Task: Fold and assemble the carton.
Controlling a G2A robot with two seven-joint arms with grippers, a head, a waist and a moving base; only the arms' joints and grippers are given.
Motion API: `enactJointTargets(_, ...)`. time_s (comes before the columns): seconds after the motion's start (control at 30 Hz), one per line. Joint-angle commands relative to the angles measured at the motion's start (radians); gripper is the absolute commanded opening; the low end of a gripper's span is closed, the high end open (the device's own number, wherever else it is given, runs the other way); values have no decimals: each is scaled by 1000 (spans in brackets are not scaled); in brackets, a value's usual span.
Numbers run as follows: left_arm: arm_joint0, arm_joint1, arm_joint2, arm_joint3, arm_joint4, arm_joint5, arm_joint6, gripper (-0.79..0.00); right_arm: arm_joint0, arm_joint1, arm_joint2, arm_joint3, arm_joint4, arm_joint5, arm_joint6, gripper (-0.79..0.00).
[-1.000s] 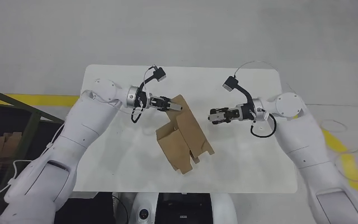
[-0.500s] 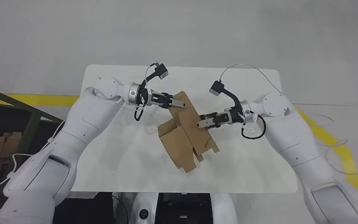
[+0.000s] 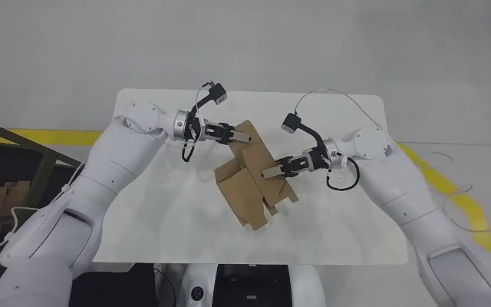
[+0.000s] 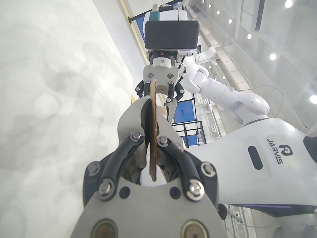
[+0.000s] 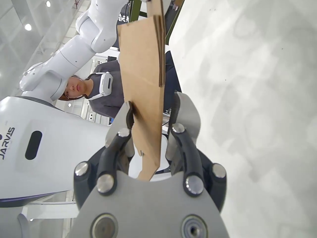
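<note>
A brown cardboard carton [image 3: 249,192], partly unfolded, is held up over the middle of the white table [image 3: 153,222]. My left gripper [image 3: 239,136] is at the carton's far corner, shut on the edge of a flap [image 4: 153,149] that runs between its fingers [image 4: 135,115]. My right gripper [image 3: 268,173] is at the carton's right side. It is open, with a flap panel [image 5: 141,70] standing between its fingers. One finger [image 5: 127,115] touches the panel and the other [image 5: 185,115] stands off it. In the left wrist view the right gripper [image 4: 158,95] faces me along the same cardboard edge.
A dark rack [image 3: 31,165] with cardboard pieces stands off the table's left side. A yellow floor line [image 3: 54,136] shows to the left and right of the table. Bare tabletop lies on both sides of the carton and in front of it.
My right gripper has moved left from the open table onto the carton's right flap. The left gripper has kept its hold, and the carton has shifted slightly.
</note>
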Motion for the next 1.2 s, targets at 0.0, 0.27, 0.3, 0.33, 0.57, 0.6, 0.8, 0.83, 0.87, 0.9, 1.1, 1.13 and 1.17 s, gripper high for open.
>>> enactJointTargets(0.0,-2,3,3,0,-2,-4,4,-785,4,1,-7,-3,24,-4,-3,-606)
enactJointTargets(0.27,-3,14,9,-5,-21,-22,22,-483,21,9,-34,-7,67,-6,-6,-785)
enactJointTargets(0.3,-3,15,8,-6,-23,-27,27,-369,23,10,-37,-8,69,-6,-6,-785)
enactJointTargets(0.33,-1,17,7,-7,-27,-33,33,0,25,11,-41,-9,72,-5,-5,-785)
enactJointTargets(0.57,30,35,-50,-65,-152,-45,45,0,28,17,-55,-6,114,-13,-13,-785)
enactJointTargets(0.6,39,40,-67,-74,-164,-51,51,0,27,18,-55,-3,123,-13,-13,-785)
enactJointTargets(0.8,113,66,-169,-77,-224,-89,90,0,6,24,-12,53,177,-74,-74,-785)
enactJointTargets(0.83,123,68,-182,-70,-235,-95,96,0,1,25,-2,60,190,-82,-82,-785)
enactJointTargets(0.87,134,69,-194,-64,-247,-102,102,0,-5,26,9,67,201,-89,-89,-785)
enactJointTargets(0.9,145,70,-203,-59,-258,-106,106,0,-12,27,19,72,216,-95,-95,-785)
enactJointTargets(1.1,176,65,-230,-8,-240,-122,158,0,-49,34,71,70,246,-65,-164,-785)
enactJointTargets(1.13,177,63,-228,-5,-226,-116,176,0,-59,36,79,64,251,-43,-186,-785)
enactJointTargets(1.17,179,61,-226,-5,-212,-110,194,0,-67,38,86,56,247,-12,-211,-785)
